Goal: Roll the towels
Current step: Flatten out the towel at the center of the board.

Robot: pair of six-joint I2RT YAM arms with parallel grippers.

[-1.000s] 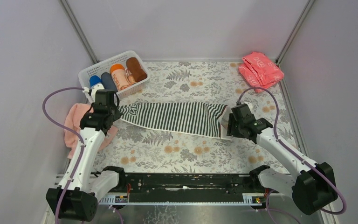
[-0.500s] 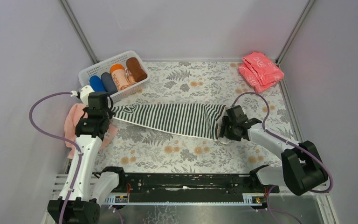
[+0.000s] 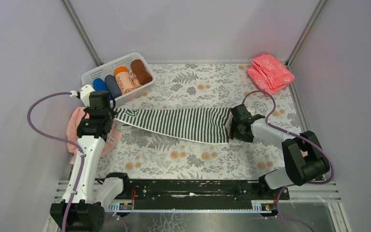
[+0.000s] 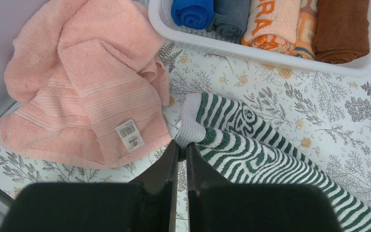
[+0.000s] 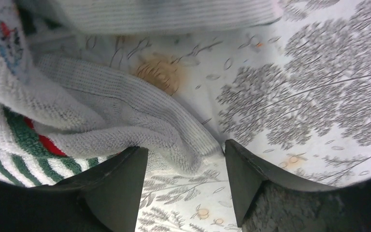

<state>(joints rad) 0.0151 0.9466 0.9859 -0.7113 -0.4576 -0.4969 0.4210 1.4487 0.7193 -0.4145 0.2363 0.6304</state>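
The dark-and-white striped towel (image 3: 183, 123) stretches across the middle of the table, its left end held up in the air. My left gripper (image 3: 110, 117) is at its left end, shut on the white hem corner (image 4: 189, 128) of the striped towel (image 4: 251, 154). My right gripper (image 3: 229, 127) sits low at the towel's right end, open (image 5: 186, 150), with the towel's pale hem (image 5: 140, 130) lying loose between its fingertips. The pale pink towel (image 3: 77, 126) is crumpled at the left edge, just left of my left gripper (image 4: 181, 145). A rust-brown towel (image 3: 141, 71) is rolled in the basket.
A white basket (image 3: 91, 74) at the back left holds several rolled towels, blue (image 4: 192, 12), grey, orange-lettered and brown. Pink-red packets (image 3: 270, 72) lie at the back right corner. Grey walls stand close on both sides.
My left gripper has pulled the striped towel's corner a little to the left. My right arm has come down at the towel's right end, and its jaws have spread wider.
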